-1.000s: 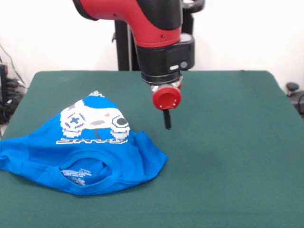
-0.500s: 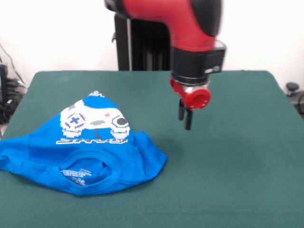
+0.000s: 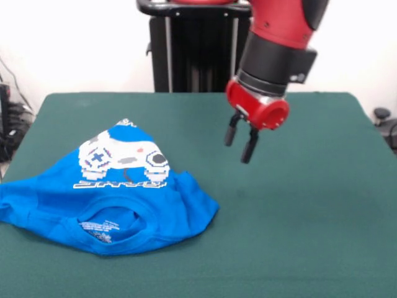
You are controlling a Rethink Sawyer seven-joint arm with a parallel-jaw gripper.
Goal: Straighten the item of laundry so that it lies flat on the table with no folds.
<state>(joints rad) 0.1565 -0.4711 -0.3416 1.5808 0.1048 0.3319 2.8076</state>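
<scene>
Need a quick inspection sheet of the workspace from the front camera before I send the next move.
Surface: green table, bare apart from the shirt.
Job's things: blue T-shirt bunched and folded, collar toward the camera, game-controller graphic up.
Clutter: nothing seen.
Gripper: gripper open, empty, tilted, above the table, apart from the shirt.
Cables: a few at the picture's left edge, off the table.
Surroundings: white wall, black pedestal.
</scene>
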